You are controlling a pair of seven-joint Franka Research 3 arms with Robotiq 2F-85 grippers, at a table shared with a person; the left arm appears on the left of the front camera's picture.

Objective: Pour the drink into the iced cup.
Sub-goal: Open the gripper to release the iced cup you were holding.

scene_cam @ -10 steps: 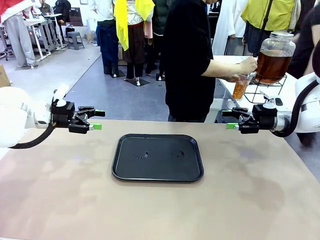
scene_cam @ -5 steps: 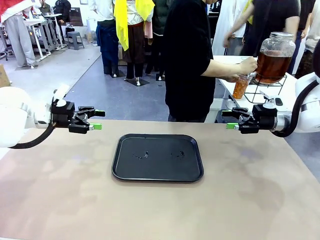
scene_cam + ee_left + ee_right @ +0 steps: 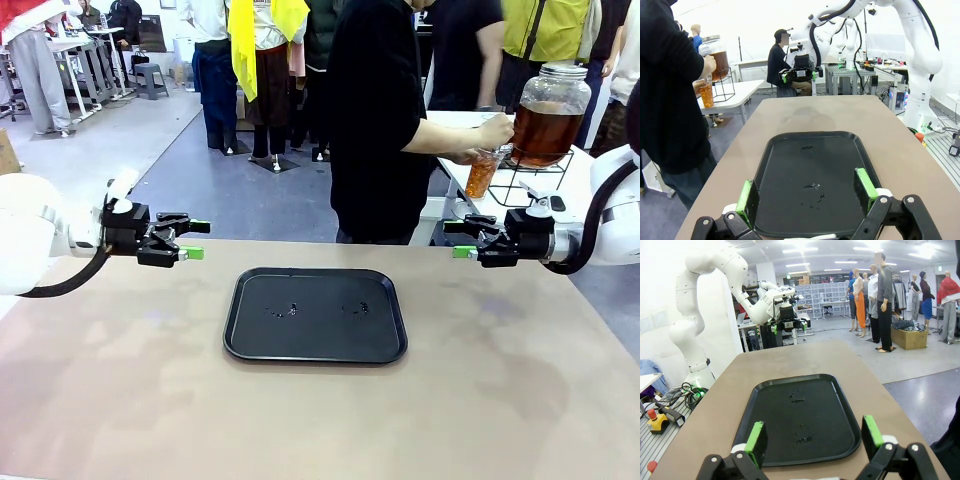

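Counter (image 3: 120,390): you have bare brown top all round; a side table beyond its far right corner carries the drink gear.
Tray (image 3: 315,314): black, at mid-counter, a few wet specks on it, nothing standing in it.
Jar (image 3: 549,113): big glass spigot jar on a wire stand, holding the amber drink (image 3: 545,132); judge it heavy and fragile, so leave it alone.
Cup (image 3: 482,172): clear, held under the spigot by the person's hand (image 3: 495,130); likely wet, slippery and easily squashed, so take it low round the body and keep it upright.
Left end effector (image 3: 192,240): jaws apart, empty, over the left far edge.
Right end effector (image 3: 462,238): jaws apart, empty, over the right far edge.
Change: both arms unmoved; the hand remains at the spigot; people behind have shifted.
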